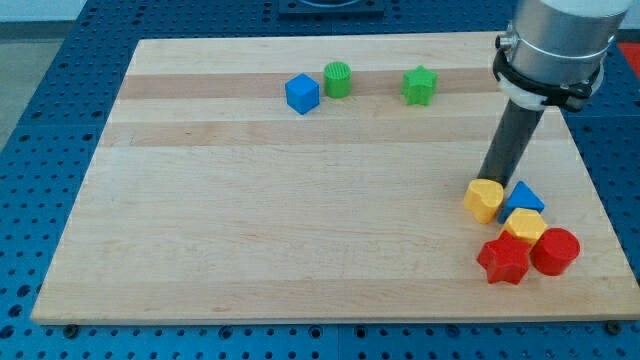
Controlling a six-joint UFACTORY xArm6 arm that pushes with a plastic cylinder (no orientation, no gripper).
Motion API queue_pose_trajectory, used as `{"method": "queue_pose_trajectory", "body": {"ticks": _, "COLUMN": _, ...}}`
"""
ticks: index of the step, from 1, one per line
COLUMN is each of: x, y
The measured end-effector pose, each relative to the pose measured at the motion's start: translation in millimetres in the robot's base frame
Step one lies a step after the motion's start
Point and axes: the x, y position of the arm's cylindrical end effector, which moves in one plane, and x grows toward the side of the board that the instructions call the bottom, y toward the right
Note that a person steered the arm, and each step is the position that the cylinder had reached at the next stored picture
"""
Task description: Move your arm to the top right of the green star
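Note:
The green star (420, 86) lies near the view's top, right of centre, on the wooden board (250, 220). My tip (488, 180) is at the lower end of the dark rod, well below and to the right of the green star. The tip stands right at the top edge of a yellow heart-shaped block (484, 200), touching or nearly touching it. The arm's grey body (555, 45) hangs over the board's top right corner.
A green cylinder (338, 79) and a blue cube (302, 94) lie left of the star. Beside the yellow heart are a blue triangle (525, 196), a yellow hexagon (524, 226), a red star (504, 260) and a red cylinder (555, 251). The board's right edge is close.

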Motion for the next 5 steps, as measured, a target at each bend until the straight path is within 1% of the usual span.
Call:
{"method": "queue_pose_trajectory", "body": {"ticks": 1, "x": -5, "y": -1}}
{"method": "queue_pose_trajectory", "body": {"ticks": 5, "x": -133, "y": -1}}
